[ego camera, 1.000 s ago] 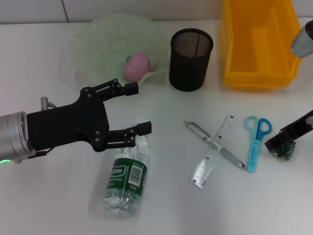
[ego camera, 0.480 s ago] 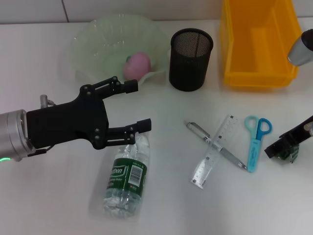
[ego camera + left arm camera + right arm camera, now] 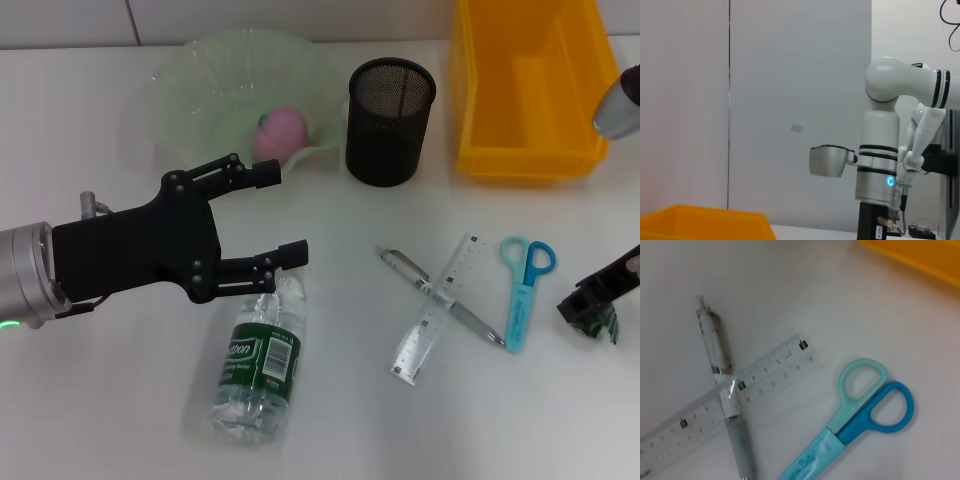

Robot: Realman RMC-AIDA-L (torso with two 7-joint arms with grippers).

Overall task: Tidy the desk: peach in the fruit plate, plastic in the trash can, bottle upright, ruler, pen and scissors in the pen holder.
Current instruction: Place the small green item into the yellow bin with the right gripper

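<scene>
My left gripper point(image 3: 282, 212) hangs open above the table, its lower finger just over the neck of the bottle point(image 3: 258, 362). The bottle is clear with a green label and lies on its side. The pink peach point(image 3: 282, 134) rests in the pale green fruit plate point(image 3: 190, 80). A clear ruler point(image 3: 438, 310) lies across the pen point(image 3: 402, 266), and the blue scissors point(image 3: 521, 292) lie beside them; ruler point(image 3: 745, 388), pen point(image 3: 716, 342) and scissors point(image 3: 860, 415) also fill the right wrist view. My right gripper point(image 3: 596, 310) is at the right edge with something green at its tip. The green thing looks like crumpled plastic.
The black mesh pen holder point(image 3: 390, 108) stands upright between the plate and the yellow trash can point(image 3: 528, 85). A grey part of my right arm point(image 3: 620, 95) hangs over the can's right side. The left wrist view shows a wall, another robot and a yellow bin corner point(image 3: 705, 222).
My right gripper has drifted right and a little nearer, away from the scissors. My left gripper has barely shifted and stays open over the bottle's neck.
</scene>
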